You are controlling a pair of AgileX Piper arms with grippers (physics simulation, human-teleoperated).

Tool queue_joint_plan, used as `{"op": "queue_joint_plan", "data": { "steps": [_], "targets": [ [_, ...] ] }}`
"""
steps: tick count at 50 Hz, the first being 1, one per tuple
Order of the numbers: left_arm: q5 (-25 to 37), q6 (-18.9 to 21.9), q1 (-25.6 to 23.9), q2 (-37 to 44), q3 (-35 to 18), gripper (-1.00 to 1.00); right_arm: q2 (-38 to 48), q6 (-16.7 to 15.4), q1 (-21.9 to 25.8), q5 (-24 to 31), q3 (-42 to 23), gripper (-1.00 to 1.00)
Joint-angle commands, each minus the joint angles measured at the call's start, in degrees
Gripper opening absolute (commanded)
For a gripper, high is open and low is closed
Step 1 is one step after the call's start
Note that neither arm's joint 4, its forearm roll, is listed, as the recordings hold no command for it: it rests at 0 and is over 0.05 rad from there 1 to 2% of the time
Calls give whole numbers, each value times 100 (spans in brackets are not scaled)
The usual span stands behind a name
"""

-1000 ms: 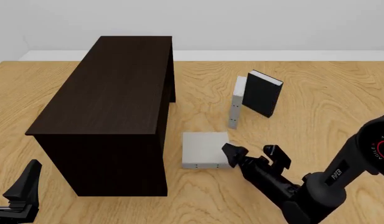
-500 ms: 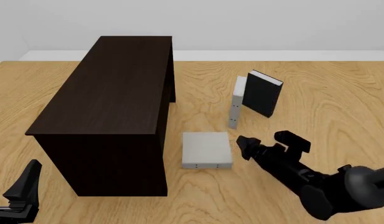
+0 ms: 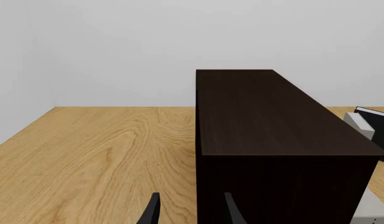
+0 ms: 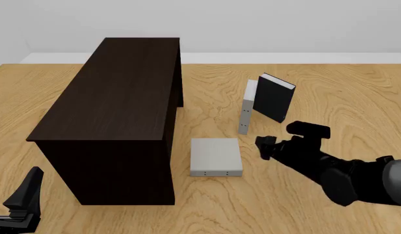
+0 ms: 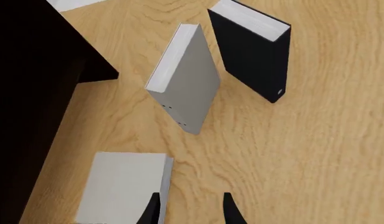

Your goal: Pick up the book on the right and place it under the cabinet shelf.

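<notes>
Our right gripper point(image 4: 283, 139) hovers jaws apart just right of the flat book point(image 4: 215, 156), which lies beside the cabinet shelf point(image 4: 116, 97), lining up a grasp. Our left gripper point(image 3: 190, 212) waits near the cabinet, also parted.

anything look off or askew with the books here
Nothing looks damaged. One light-grey book lies flat beside the cabinet, while the other grey book and the black book stand upright on the table, close together and at different angles to each other.
</notes>
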Motion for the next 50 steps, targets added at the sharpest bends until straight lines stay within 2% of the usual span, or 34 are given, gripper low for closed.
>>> {"op": "queue_joint_plan", "data": {
  "steps": [1, 17, 24, 50],
  "targets": [
    [0, 0, 0, 0, 0, 100, -1, -563, -149, 486, -215, 100],
    [0, 0, 0, 0, 0, 100, 398, -752, -169, 361, -307, 100],
    [0, 0, 0, 0, 0, 100, 780, -697, -96, 101, -323, 100],
    [0, 0, 0, 0, 0, 100, 1488, -493, 255, -214, -506, 100]
  ]
}}
